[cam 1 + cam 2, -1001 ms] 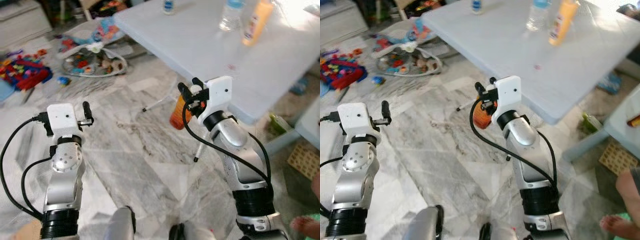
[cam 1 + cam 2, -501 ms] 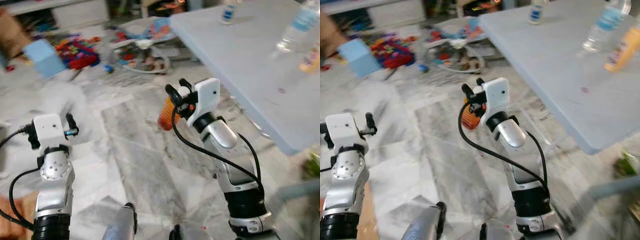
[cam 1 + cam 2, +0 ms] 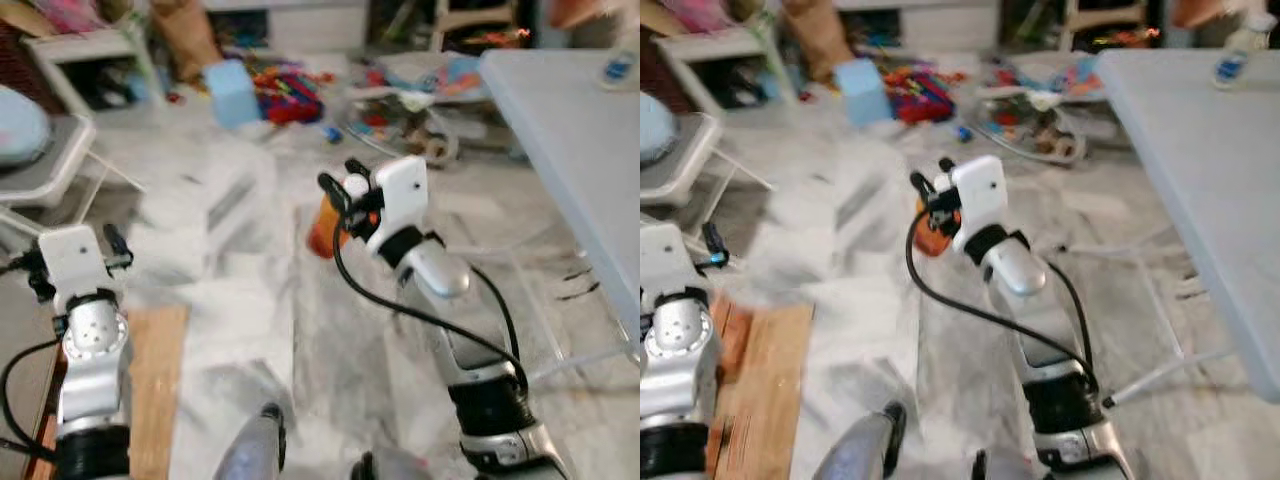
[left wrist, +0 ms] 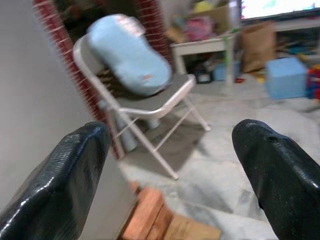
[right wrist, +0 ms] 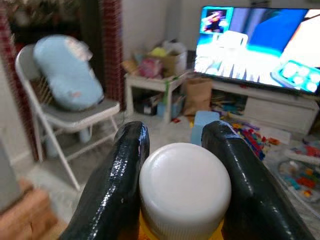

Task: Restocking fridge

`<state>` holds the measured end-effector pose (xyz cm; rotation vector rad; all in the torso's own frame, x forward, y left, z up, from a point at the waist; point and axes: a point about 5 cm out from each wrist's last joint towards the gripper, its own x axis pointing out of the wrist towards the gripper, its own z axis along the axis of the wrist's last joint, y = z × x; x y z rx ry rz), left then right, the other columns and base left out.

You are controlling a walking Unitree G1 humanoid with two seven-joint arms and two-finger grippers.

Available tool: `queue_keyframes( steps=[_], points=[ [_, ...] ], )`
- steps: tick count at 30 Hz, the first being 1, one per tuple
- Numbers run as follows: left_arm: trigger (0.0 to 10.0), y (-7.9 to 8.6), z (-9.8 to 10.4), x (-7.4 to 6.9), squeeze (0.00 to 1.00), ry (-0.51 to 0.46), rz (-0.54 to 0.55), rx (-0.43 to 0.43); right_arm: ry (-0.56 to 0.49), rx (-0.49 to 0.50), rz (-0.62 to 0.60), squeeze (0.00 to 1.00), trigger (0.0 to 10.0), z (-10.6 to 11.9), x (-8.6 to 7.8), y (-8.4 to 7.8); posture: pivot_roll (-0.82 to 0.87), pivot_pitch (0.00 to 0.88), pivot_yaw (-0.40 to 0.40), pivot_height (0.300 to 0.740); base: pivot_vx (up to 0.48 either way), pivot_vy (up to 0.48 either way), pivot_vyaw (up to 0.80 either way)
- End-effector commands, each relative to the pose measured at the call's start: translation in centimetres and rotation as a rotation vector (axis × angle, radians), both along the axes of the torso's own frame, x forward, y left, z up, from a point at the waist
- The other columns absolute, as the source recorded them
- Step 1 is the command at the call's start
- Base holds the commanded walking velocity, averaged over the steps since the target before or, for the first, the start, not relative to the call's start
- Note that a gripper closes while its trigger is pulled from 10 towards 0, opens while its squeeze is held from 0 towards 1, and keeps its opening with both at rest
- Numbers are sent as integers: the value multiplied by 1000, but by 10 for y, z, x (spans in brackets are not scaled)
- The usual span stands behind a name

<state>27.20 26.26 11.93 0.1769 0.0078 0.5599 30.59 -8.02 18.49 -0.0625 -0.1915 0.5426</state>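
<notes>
**Orange bottle clamped in the right end effector, held over the marble floor**

The right end effector (image 3: 347, 190) sits just above the middle of the left eye frame, raised on its silver arm. Its two black fingers (image 5: 120, 185) are closed against the neck of an orange bottle (image 3: 324, 226), pressing it from both sides just under the white cap (image 5: 184, 182). In the right wrist view the cap sits squarely between the fingers, touching both, with a sliver of the orange body showing beneath it. From the head camera the bottle's body hangs below and slightly left of the fingers, over the grey marble floor (image 3: 400, 360).

The left end effector (image 3: 112, 245) is at the left edge of the left eye frame, lower than the right one and well apart from the bottle. Its fingers (image 4: 60, 180) stand wide apart with nothing between them; through the gap the left wrist view shows a folding chair (image 4: 150, 107) carrying a pale blue cushion (image 4: 131, 55).

A grey desk (image 3: 570, 130) takes up the upper right of the frame, with a small bottle (image 3: 1230, 62) near its far edge, blurred. A wooden board (image 3: 152, 380) lies on the floor at lower left beside the left arm. Toys (image 3: 285, 85) and a blue box (image 3: 229, 92) are scattered along the top of the frame. A lit television (image 5: 260, 47) shows in the upper right of the right wrist view.
</notes>
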Motion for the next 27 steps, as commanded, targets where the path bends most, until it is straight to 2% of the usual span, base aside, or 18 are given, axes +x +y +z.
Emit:
queue_keyframes(
  steps=[1,7,13,16,18,22,24,27],
  points=[
    [10000,9,0,-2,0,6,40,6,-58,10,43,0,10000,11,-4,10,65,126,-30,740,0,0,800],
    [10000,12,-1,-2,0,8,60,-8,-43,5,58,0,10000,5,-8,12,69,123,-35,740,0,0,798],
    [10000,8,-6,-4,0,8,53,-26,-22,9,60,0,10000,-3,-10,12,74,122,-47,740,0,0,798],
    [10000,2,-11,-4,0,7,13,-31,22,44,31,0,10000,-13,-8,8,94,125,-75,740,0,0,794],
    [10000,-5,-18,-5,0,12,-36,-28,72,60,-19,0,10000,-28,-4,3,112,120,-86,740,0,0,794],
    [10000,-9,-19,-4,0,8,-72,-28,62,48,-28,0,10000,-29,-2,2,112,120,-86,740,0,0,794],
    [10000,-18,-15,-7,0,-13,-133,-31,5,26,-28,0,10000,-18,2,4,101,120,-78,740,0,0,794],
    [10000,-25,-12,-10,0,-33,-164,-34,-21,8,-42,0,10000,-13,4,-1,103,121,-81,740,0,0,794]
  ],
)
